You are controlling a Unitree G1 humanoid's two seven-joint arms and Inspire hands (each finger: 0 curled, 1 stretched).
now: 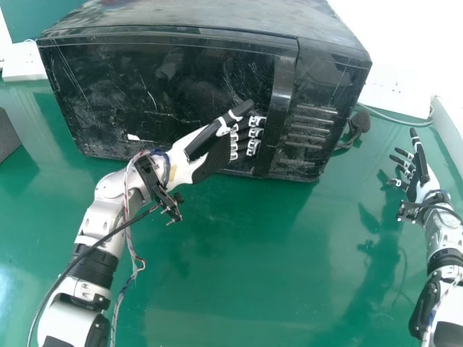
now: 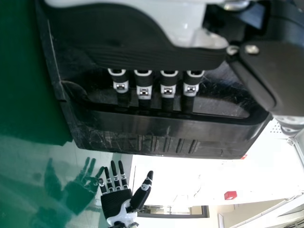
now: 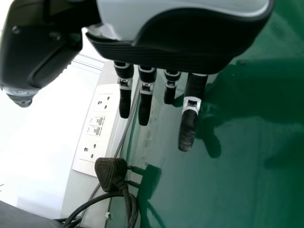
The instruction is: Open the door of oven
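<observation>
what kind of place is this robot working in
Probably a lab or workshop: a scratched black oven sits on a green tabletop, with a loose plug and a socket panel nearby.

At the head view's top, the oven (image 1: 181, 79) is black, streaked with pale scratches (quite a tangle); the tabletop (image 1: 231, 275) below is solid green.

In front of the oven (image 1: 166, 79), the left arm (image 1: 100, 217) is cased in silver-grey and white, with a ribbed black band (image 1: 94, 268); a black cable (image 1: 72, 266), thin coloured wires (image 1: 129, 238) and a black wrist bracket (image 1: 154, 181) are attached. Right of the oven, similar colours are repeated on the right arm (image 1: 443, 235); the left hand (image 1: 210, 155) and right hand (image 1: 414, 189) are given black palms and white-banded black fingers (image 3: 187, 128).
</observation>
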